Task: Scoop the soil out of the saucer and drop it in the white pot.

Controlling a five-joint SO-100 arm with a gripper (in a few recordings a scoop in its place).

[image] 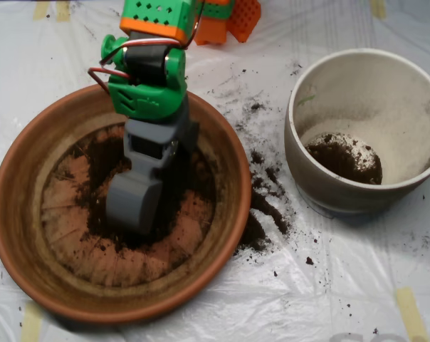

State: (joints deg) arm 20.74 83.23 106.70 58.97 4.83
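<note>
1. Scoop: grey clamshell on the green-and-orange arm, lowered into the saucer with its tip down in the soil. The shells are wide open, with a gap between them; whether any soil lies between them is hidden by the shell backs.
2. Soil: dark, crumbly patch spread over the middle of the saucer base, thickest around and just right of the scoop. It thins toward the lower left, where the ridged base lies bare.
3. Saucer: wide terracotta dish with a thick rim, at the left of the overhead view. The arm reaches in over its upper rim.
4. Spilled soil: a trail of crumbs and clumps on the white plastic sheet, running from just outside the saucer's right rim up toward the pot.
5. White pot: right of the saucer, apart from it, tipped so its mouth faces the camera. A small heap of soil lies in its bottom.
6. Risks, as judged:
   - A thin layer may give a poor bite, and the shells may scrape the ridges.
   - A loose closure would shed grains over the gap, adding to the spill.
   - The scoop could catch the saucer's rim while lifting, or knock the tilted pot.
</note>
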